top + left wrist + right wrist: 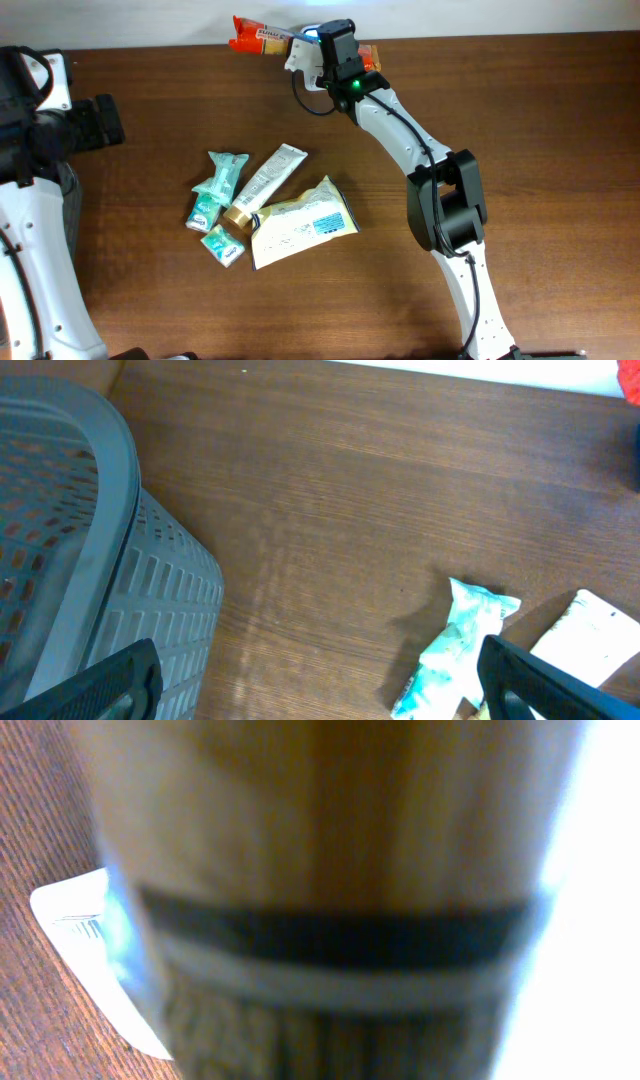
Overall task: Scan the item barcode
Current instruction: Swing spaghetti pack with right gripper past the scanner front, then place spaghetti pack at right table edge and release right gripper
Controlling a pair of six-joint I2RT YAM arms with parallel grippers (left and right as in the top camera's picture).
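Observation:
An orange-red snack packet (258, 38) is up at the table's far edge, and my right gripper (336, 48) is shut on it. In the right wrist view the packet (330, 810) fills the frame, blurred, with a dark band across it, and it hides the fingers. A white device (299, 56) sits just beside the gripper, with a blue glow above it. Its white corner (85, 935) shows at the left. My left gripper (104, 120) stays far left and stands open (320, 682) over bare wood.
A grey mesh basket (70, 530) stands at the left edge. Mid-table lies a pile: teal packets (222, 176), a white tube (268, 178), a yellow-white bag (300, 224) and a small green packet (223, 246). The teal packet (455, 650) lies by the left gripper's right finger.

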